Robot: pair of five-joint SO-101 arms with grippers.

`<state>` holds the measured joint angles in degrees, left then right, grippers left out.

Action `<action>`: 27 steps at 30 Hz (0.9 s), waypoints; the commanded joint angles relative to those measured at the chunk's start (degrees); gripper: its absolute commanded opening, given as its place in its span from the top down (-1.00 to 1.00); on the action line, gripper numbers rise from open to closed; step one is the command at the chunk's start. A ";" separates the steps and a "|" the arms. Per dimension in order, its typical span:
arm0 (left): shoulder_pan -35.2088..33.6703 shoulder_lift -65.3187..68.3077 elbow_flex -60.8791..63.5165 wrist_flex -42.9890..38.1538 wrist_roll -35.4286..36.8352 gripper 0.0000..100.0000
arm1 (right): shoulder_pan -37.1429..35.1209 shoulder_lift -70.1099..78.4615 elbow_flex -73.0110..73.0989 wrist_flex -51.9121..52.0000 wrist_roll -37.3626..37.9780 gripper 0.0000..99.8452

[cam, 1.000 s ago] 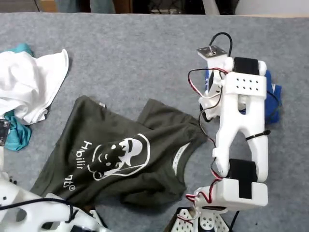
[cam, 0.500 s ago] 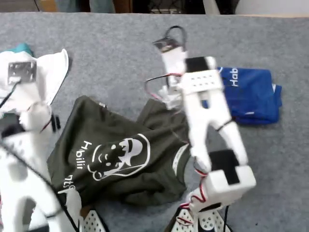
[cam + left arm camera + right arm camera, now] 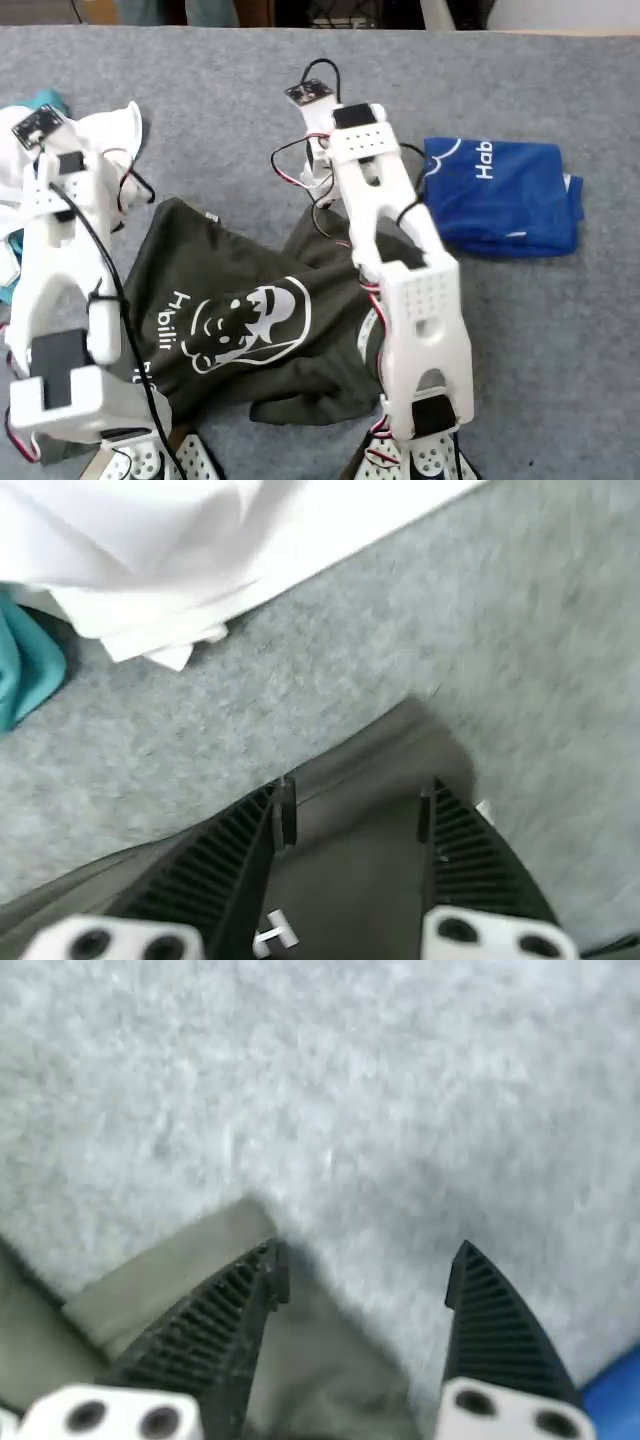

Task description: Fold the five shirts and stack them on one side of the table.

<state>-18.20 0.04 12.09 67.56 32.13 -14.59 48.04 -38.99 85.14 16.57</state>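
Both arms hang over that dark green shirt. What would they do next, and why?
Probably lower both and pinch the cloth. The left gripper stands open over one corner of the dark green shirt, the right gripper open over another corner's edge, and the shirt lies rumpled, not yet folded.

The olive shirt [image 3: 200, 260] and blue shirt [image 3: 510, 210] bear white lettering (partly hidden).
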 commanded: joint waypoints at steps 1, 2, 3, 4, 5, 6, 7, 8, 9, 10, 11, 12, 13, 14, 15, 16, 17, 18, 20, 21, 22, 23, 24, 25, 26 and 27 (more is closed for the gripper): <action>1.45 2.02 -9.98 2.73 5.10 0.55 | -0.44 6.20 -17.45 8.62 8.35 0.47; 1.98 2.64 -12.09 4.04 6.42 0.55 | -0.35 8.13 -21.49 11.52 10.29 0.47; 2.68 3.34 -14.29 5.10 7.56 0.55 | -0.26 9.89 -25.54 14.07 12.04 0.47; 3.65 4.04 -16.22 6.07 8.44 0.55 | -0.18 11.56 -29.05 15.91 13.54 0.47; 4.53 4.75 -17.80 6.68 8.88 0.55 | -0.09 13.05 -31.78 16.00 14.95 0.47; 5.23 5.80 -18.95 7.12 9.14 0.55 | 0.26 14.46 -33.63 16.00 16.18 0.47; 6.11 7.03 -19.74 7.56 9.14 0.55 | 0.35 15.69 -34.95 16.00 17.32 0.48; 6.73 8.53 -20.18 7.91 9.41 0.55 | 0.26 16.66 -35.74 16.00 18.37 0.48; 7.16 10.02 -20.26 7.82 9.41 0.55 | 0.26 17.19 -35.74 16.00 18.99 0.48; 7.34 11.87 -20.44 7.82 9.41 0.55 | 0.26 17.45 -35.74 16.09 19.34 0.48; 7.34 13.80 -20.44 7.65 9.41 0.55 | 0.44 17.45 -35.74 16.09 19.43 0.48; 7.25 15.91 -20.53 7.56 9.41 0.55 | 0.53 17.45 -35.74 16.09 19.43 0.48; 7.16 17.93 -20.53 7.56 9.41 0.55 | 0.53 17.45 -35.82 16.09 19.43 0.48; 7.16 19.52 -20.53 7.56 9.41 0.55 | 0.35 17.45 -35.82 16.09 19.43 0.48; 7.16 21.19 -20.53 7.56 9.41 0.55 | 0.26 17.45 -35.82 16.09 19.43 0.48; 7.34 22.77 -20.53 7.65 9.41 0.55 | 0.26 17.45 -35.91 16.09 19.34 0.48; 7.34 24.26 -20.53 7.65 9.41 0.55 | 0.18 17.45 -35.82 16.09 19.25 0.48; 7.08 25.32 -20.70 7.47 9.41 0.56 | 0.18 17.45 -35.82 16.09 19.16 0.48; 6.90 27.52 -22.55 7.91 9.41 0.63 | 0.18 17.45 -35.82 16.09 19.16 0.48; 6.81 28.40 -23.08 7.91 9.41 0.69 | 0.26 17.45 -35.82 16.09 19.16 0.48; 6.81 29.01 -23.60 7.91 9.41 0.74 | 0.26 17.45 -35.82 16.09 19.16 0.48; 6.81 29.36 -23.96 7.91 9.41 0.78 | 0.26 17.45 -35.82 16.09 19.16 0.48; 6.81 29.80 -23.96 7.56 9.41 0.81 | 0.26 17.45 -35.82 16.09 19.16 0.48; 6.81 29.89 -23.96 7.56 9.41 0.81 | 0.26 17.45 -35.82 16.09 19.16 0.48; 6.81 29.89 -23.96 7.56 9.41 0.82 | 0.26 17.45 -35.82 16.09 19.16 0.48; 6.81 29.89 -23.96 7.56 9.41 0.82 | 0.26 17.45 -35.82 16.09 19.16 0.48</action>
<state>-11.16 30.46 -9.54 74.77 41.10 -14.59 66.15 -72.31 100.70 35.65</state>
